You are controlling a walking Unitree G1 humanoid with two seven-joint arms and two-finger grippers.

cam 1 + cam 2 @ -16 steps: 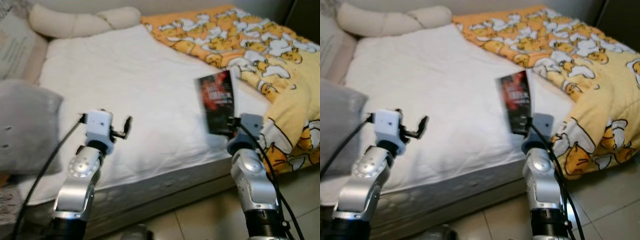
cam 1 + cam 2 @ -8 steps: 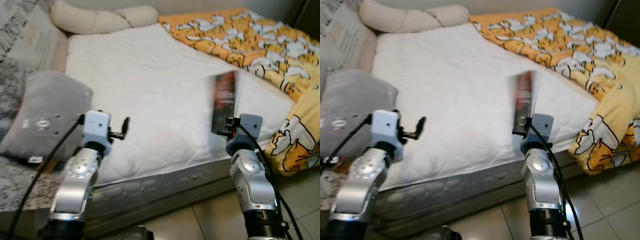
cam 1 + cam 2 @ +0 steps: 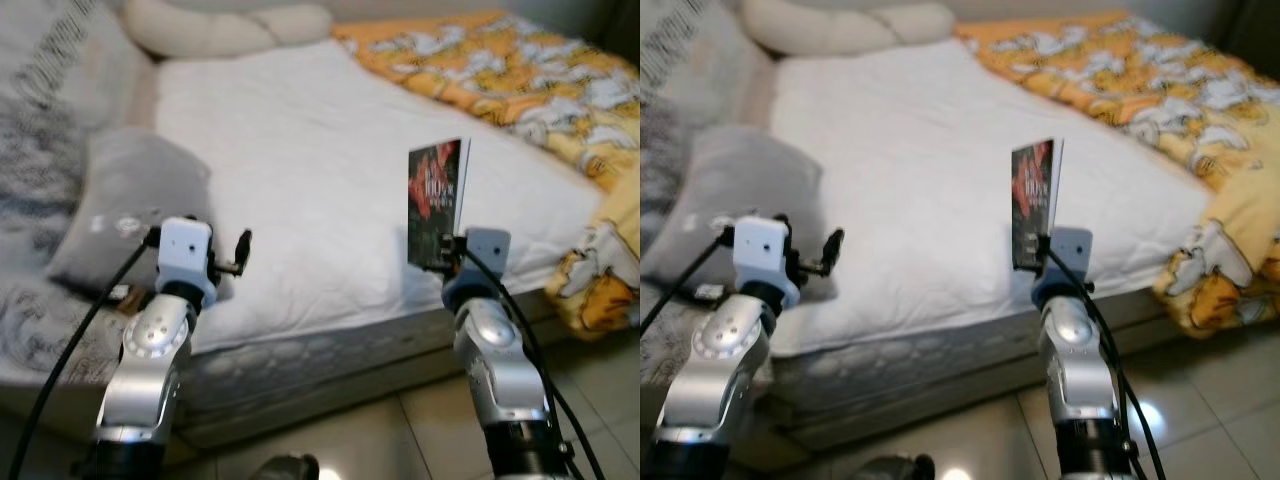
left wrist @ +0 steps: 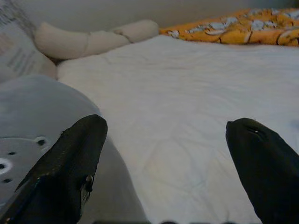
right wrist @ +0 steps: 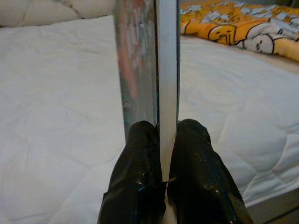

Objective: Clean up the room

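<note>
Bed [image 3: 330, 150] with white quilted cover, mattress edge facing the camera, standing on a tiled floor [image 3: 400, 430]. Long cream bolster [image 3: 225, 25] lying along the far end. Grey cushion [image 3: 135, 205] resting on the left edge, a patterned grey-white pillow [image 3: 60, 110] beside it, further left. Orange-yellow blanket [image 3: 500, 70] with a duck print covering the right side and spilling over the near right corner toward the floor. Middle of the cover bare.
</note>
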